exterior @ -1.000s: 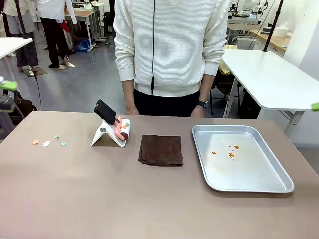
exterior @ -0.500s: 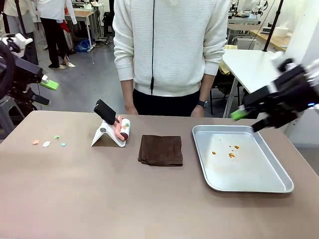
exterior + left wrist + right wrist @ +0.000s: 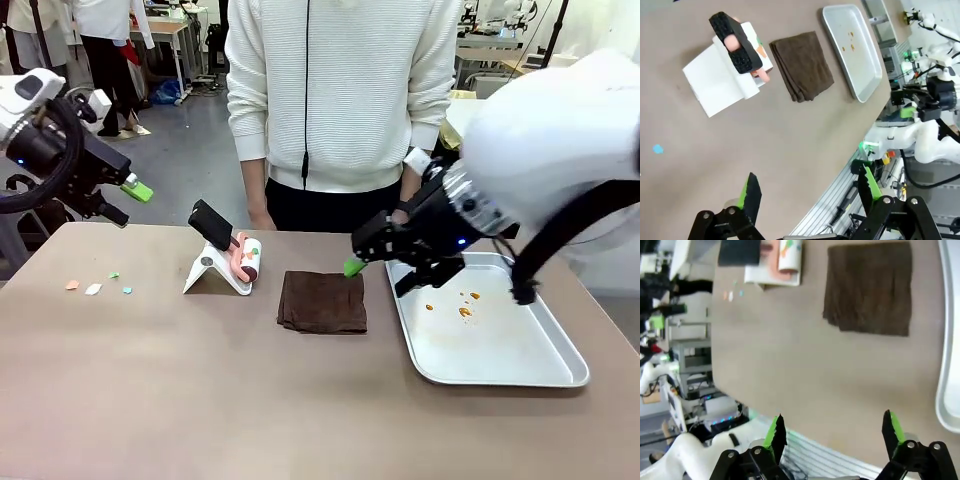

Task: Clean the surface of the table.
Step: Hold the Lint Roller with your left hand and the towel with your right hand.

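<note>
Left gripper (image 3: 125, 202) — jaws open, empty — is held above the far-left corner of the surface (image 3: 200, 400), not touching it. Right gripper (image 3: 380, 276), jaws likewise apart and empty, hangs over the gap between the folded brown cloth (image 3: 322, 300) and the metal tray (image 3: 500, 375); contact with either is not apparent. The tray holds a few orange-brown spots (image 3: 463, 311), possibly liquid. Small coloured scraps (image 3: 93, 288) lie at the surface's left side.
</note>
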### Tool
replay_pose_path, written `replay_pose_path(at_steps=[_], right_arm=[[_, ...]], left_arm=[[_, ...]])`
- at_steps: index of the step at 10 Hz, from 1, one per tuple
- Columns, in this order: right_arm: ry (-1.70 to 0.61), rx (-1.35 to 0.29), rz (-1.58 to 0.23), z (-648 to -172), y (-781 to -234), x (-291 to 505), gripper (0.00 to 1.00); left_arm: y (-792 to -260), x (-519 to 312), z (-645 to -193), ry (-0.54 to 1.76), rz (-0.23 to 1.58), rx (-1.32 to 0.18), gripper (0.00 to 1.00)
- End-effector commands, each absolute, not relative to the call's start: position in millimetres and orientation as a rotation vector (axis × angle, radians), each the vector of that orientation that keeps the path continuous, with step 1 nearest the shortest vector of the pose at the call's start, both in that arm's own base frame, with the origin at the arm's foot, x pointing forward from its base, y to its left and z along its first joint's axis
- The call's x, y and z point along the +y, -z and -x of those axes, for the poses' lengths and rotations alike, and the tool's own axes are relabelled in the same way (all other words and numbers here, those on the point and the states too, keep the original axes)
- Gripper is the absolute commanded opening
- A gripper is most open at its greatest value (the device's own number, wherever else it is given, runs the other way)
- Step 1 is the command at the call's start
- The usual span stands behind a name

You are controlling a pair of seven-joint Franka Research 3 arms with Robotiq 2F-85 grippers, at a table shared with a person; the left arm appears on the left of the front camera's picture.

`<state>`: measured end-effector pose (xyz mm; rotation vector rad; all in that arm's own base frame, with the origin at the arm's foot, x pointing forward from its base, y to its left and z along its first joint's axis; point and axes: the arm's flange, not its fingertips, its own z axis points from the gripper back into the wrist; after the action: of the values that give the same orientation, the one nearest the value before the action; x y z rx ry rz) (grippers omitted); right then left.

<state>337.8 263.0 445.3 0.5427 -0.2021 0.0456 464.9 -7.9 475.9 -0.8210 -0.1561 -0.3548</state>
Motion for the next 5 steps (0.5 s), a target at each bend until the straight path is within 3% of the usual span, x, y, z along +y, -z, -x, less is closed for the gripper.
replay_pose_path(at_steps=[1,3,5], right_arm=[[-0.025,-0.217,-0.520,-362,-422,274,1.00],[-0.110,-0.141,-0.503,-367,-415,263,1.00],[-0.027,-0.204,-0.517,-359,-415,267,1.00]], left_arm=[[-479,5,-469,0.338,0.817,-0.144,1.00],[-473,17,-475,0.338,0.778,-0.113,1.00],[-473,2,-468,0.338,0.819,-0.154,1.00]])
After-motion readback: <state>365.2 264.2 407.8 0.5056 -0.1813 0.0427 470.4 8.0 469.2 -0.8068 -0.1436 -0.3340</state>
